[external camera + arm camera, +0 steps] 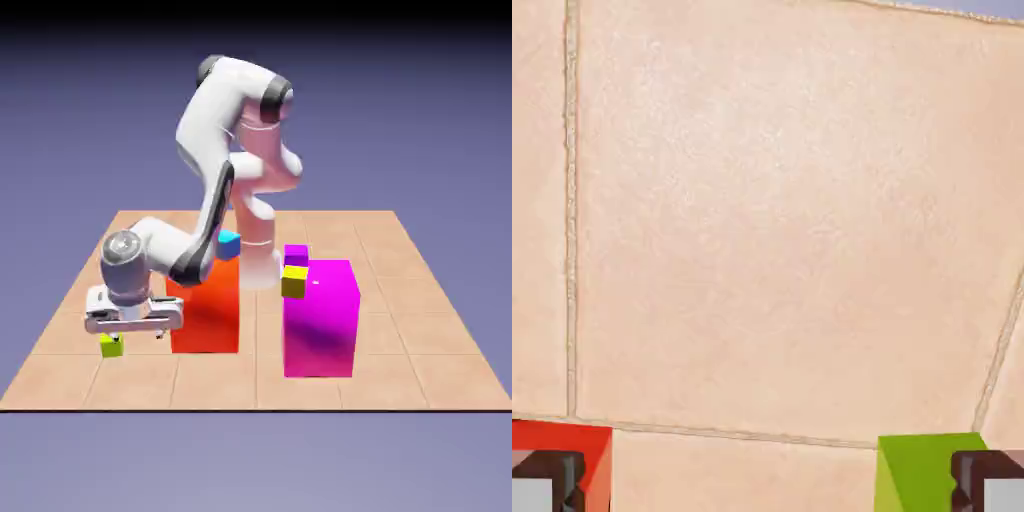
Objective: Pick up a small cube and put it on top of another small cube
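At the exterior view's left, the tiny lime yellow-green cube (111, 346) sits on the tan tiled table (60, 370), directly under the white arm's two-finger gripper (133, 334), towards its left fingertip. I judge the cube light, rigid and smooth-sided, so it should be taken squarely across two opposite flat faces, near mid-height, to keep it from twisting out. In the hand view the cube (917, 473) shows at the bottom edge against the right-hand grey finger tip (992, 482), not centred between the tips, while the other tip (544, 482) sits far off by a red face. The fingers stand wide apart and clamp nothing; whether one already touches the cube I cannot tell.

Just beyond the hand stands the big orange-red block (206, 310), its side close to the gripper. A small cyan cube (229, 243) rests on top of it. Well apart, farther right, is the big magenta block (320, 318) with a small purer-yellow cube (293, 283) and a small purple cube (296, 256) at its upper corner.
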Controlling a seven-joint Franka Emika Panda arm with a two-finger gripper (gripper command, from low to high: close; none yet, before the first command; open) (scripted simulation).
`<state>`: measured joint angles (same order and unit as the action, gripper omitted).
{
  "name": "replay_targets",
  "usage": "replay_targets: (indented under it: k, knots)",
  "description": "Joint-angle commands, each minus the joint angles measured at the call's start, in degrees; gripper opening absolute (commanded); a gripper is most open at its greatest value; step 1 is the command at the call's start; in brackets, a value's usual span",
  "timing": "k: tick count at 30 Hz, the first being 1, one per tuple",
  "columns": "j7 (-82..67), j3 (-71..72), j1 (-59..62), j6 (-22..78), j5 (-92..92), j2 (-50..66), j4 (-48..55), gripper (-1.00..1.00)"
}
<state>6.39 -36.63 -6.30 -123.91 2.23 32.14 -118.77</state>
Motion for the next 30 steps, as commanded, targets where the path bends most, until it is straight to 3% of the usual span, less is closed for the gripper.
replay_targets:
  k: [1, 8, 12, 13, 18, 30]
  knots:
    - [-1.2, -1.2, -0.2, 1.6, 0.1, 2.1, 1.4, 0.0]
    - [-7.0, -7.1, -1.1, 9.7, 0.4, 12.6, 8.2, 0.0]
    - [-7.5, -4.4, 1.7, 1.4, 2.5, 17.2, 4.6, 0.0]
    - [-7.5, -4.4, 1.7, 1.4, 2.5, 17.2, 4.6, -1.0]
    - [-6.0, -5.8, -2.1, 9.9, -0.2, 11.7, 8.6, -1.0]
    - [8.6, 19.1, -15.5, 19.1, -10.6, -8.9, 10.7, -1.0]
